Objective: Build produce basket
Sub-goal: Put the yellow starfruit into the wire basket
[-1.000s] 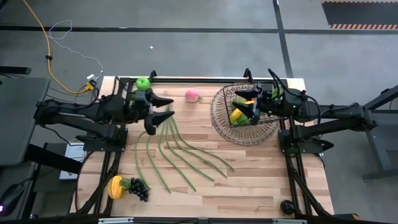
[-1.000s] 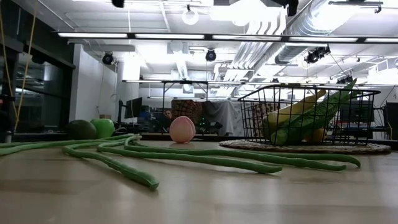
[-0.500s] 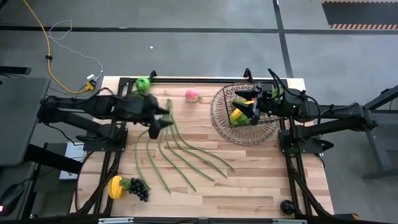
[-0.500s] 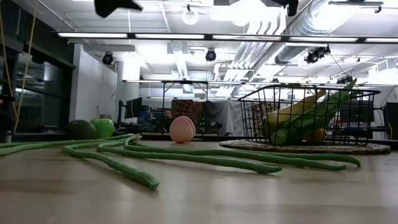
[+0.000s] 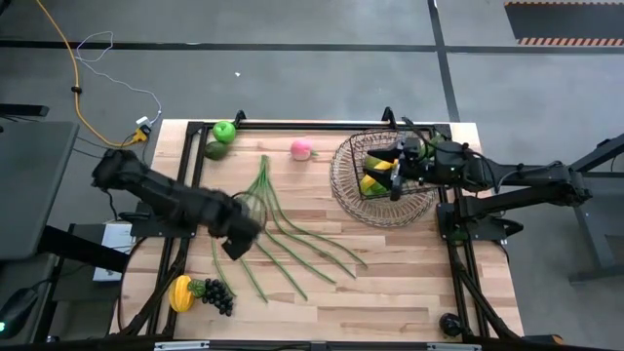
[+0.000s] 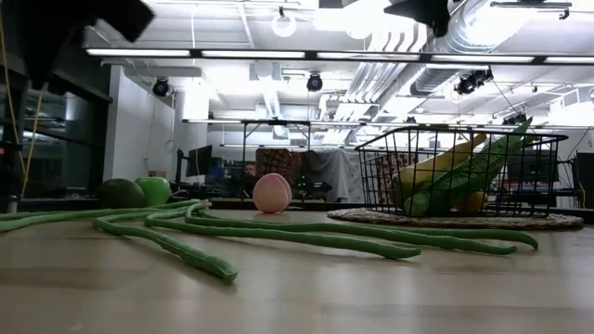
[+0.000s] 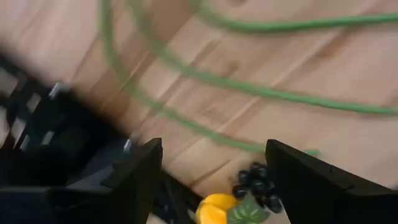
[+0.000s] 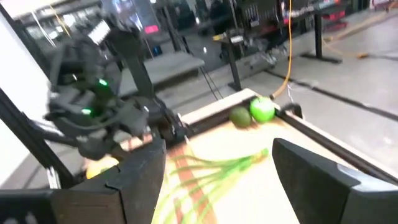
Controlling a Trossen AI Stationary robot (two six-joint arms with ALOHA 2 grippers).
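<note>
Overhead and wrist views of a table partly cleared of toy produce. The basket [image 5: 382, 180], a square-sided black wire one on a round woven mat, sits at the far right of the table [image 5: 409, 283] and already holds a banana [image 6: 436, 167] and some leafy greens [image 6: 483, 167]. The produce not yet collected lies to the left: long green beans [image 5: 283, 234] fanned across the middle, a pink peach [image 5: 301, 148] at the far edge, a green apple [image 5: 224, 130] and an avocado [image 5: 215, 149] at the far left corner, and dark grapes [image 5: 216, 295] beside a yellow fruit [image 5: 181, 292] at the near left corner (which fruit it is cannot be told).

The left gripper [image 5: 237, 237] hangs over the near ends of the beans, fingers spread and holding nothing. Its wrist camera looks down past both fingers at the grapes and the yellow fruit, which lie nearer and to the left of it. The right gripper [image 5: 398, 174] hovers over the basket, likewise spread and holding nothing.

The left arm is far the nearer to all loose produce but the peach, which is nearer the right gripper. The beans run lengthwise from their gathered far ends, near the peach, out to splayed near-right tips, so a grasp would probably need the fingers set across a stalk, not along it; the grapes call for a short reach toward the near left corner.
</note>
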